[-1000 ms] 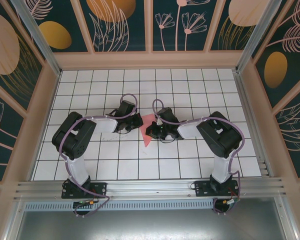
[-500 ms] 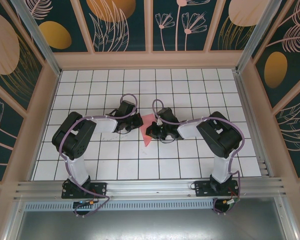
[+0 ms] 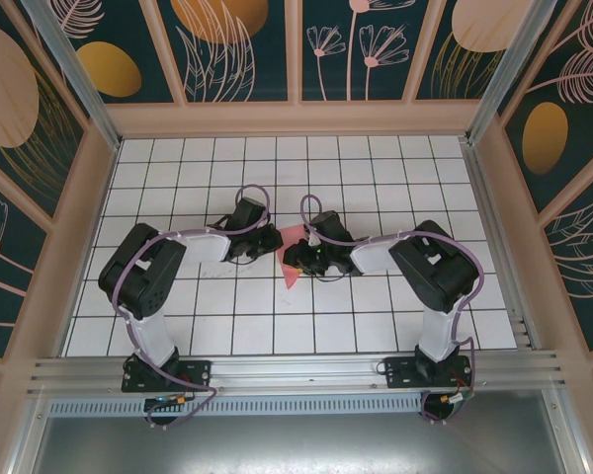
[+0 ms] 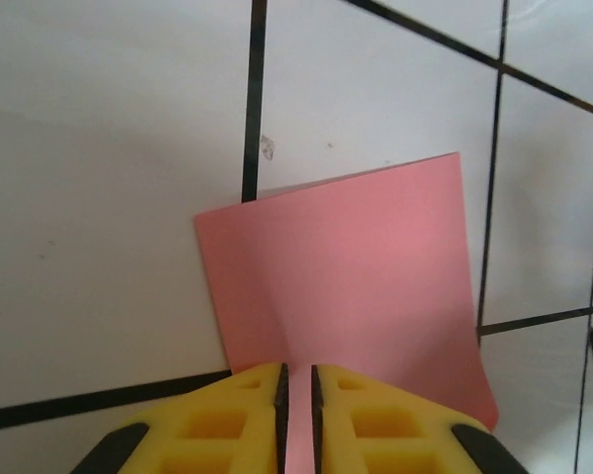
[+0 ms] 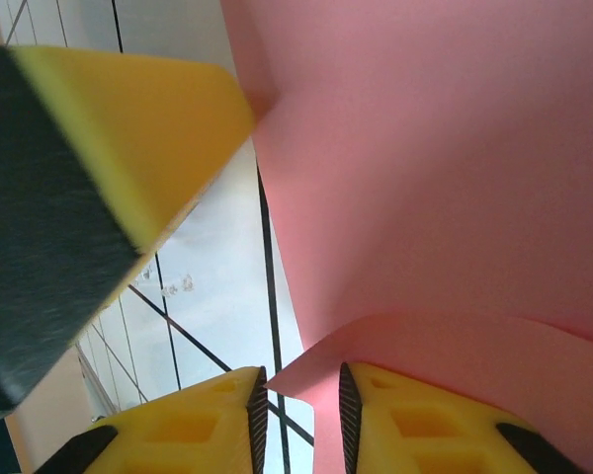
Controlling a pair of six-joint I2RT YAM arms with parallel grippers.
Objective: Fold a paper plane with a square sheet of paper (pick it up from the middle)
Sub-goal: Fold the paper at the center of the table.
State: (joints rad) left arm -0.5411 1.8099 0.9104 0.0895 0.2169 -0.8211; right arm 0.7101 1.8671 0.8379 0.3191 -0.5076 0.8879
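The pink-red sheet of paper (image 3: 295, 237) lies folded on the white grid tiles in the middle of the table, between both grippers. In the left wrist view the paper (image 4: 346, 267) lies flat ahead, and its near edge runs into the narrow gap of my left gripper (image 4: 298, 380), whose pads stand slightly apart. My right gripper (image 5: 298, 380) is open a little wider; a raised corner flap of the paper (image 5: 425, 178) sits between its pads, against the right one. A yellow finger of the left gripper (image 5: 109, 148) touches the paper's left edge.
Both arms reach inward from the near edge, the left gripper (image 3: 273, 240) and the right gripper (image 3: 295, 259) almost meeting. Wooden walls (image 3: 296, 118) with dark floral panels enclose the table. A metal rail (image 3: 296, 370) runs along the front.
Both grippers were shut; their jaws have now parted slightly around the paper. The left arm's elbow has shifted a little to the left.
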